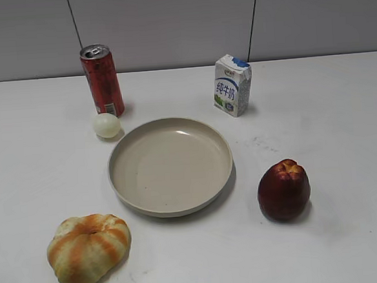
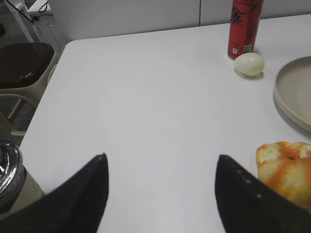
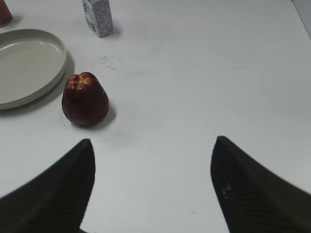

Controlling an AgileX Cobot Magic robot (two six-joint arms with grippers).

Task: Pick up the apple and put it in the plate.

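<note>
The dark red apple (image 1: 284,190) stands upright on the white table, right of the beige plate (image 1: 170,166). The plate holds nothing. In the right wrist view the apple (image 3: 85,99) is ahead and to the left of my right gripper (image 3: 153,143), which is open and empty, well short of the fruit; the plate's rim (image 3: 58,63) is at the upper left. My left gripper (image 2: 162,158) is open and empty over bare table, with the plate's edge (image 2: 286,99) at the far right. Neither gripper shows in the exterior view.
An orange-striped pumpkin-shaped bun (image 1: 88,248) lies front left, also right of the left gripper (image 2: 286,170). A small pale ball (image 1: 106,125) and a red can (image 1: 103,80) stand behind the plate on the left, a milk carton (image 1: 232,84) behind on the right. A chair (image 2: 22,68) stands beyond the table's left edge.
</note>
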